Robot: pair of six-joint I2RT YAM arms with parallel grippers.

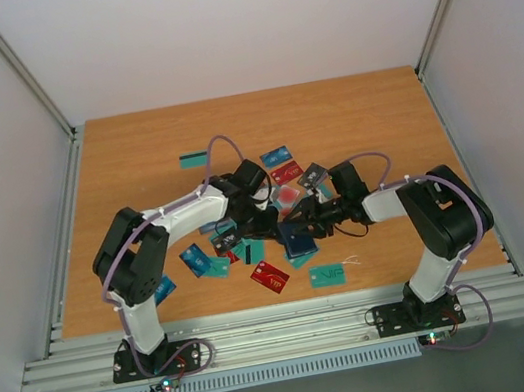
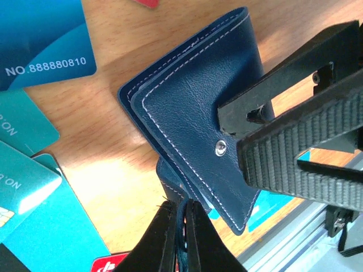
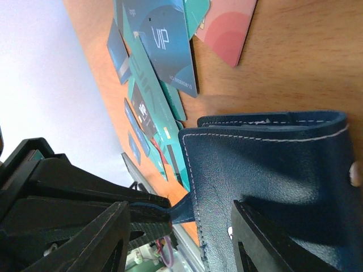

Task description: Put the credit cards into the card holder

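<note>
The left gripper (image 2: 180, 208) has its two fingers (image 2: 164, 243) pressed together, with only a thin blue lip of the card holder (image 2: 193, 96) caught between them, so it pinches the holder by its lower edge. Just past those fingertips the holder's dark navy stitched flap rises at a tilt, partly lifted off the layers under it, with a metal snap (image 2: 221, 147) a little to the right. The right gripper (image 3: 180, 238) comes in from that side. Its jaws stand apart about halfway, and the holder's stitched corner lies in the gap. One finger (image 3: 272, 238) lies against the leather cover, while the other (image 3: 85, 243) stays clear of it, so nothing is clamped. In the left wrist view its ribbed pad (image 2: 295, 158) covers the flap's right edge, beside the snap. Outward from both sets of fingers, the credit cards (image 2: 39, 39) lie loose on the wooden table (image 2: 102, 170). A blue numbered one and several teal ones (image 2: 22, 127) lie left of the left fingers, and a red corner (image 2: 110, 263) shows just beside them. Beyond the right fingers, past the holder's far edge, lie a dark VIP card (image 3: 164, 45), a pink card (image 3: 227, 28) and a fan of overlapping teal and blue cards. From above, the holder sits between the two grippers in the middle of the scattered cards.
</note>
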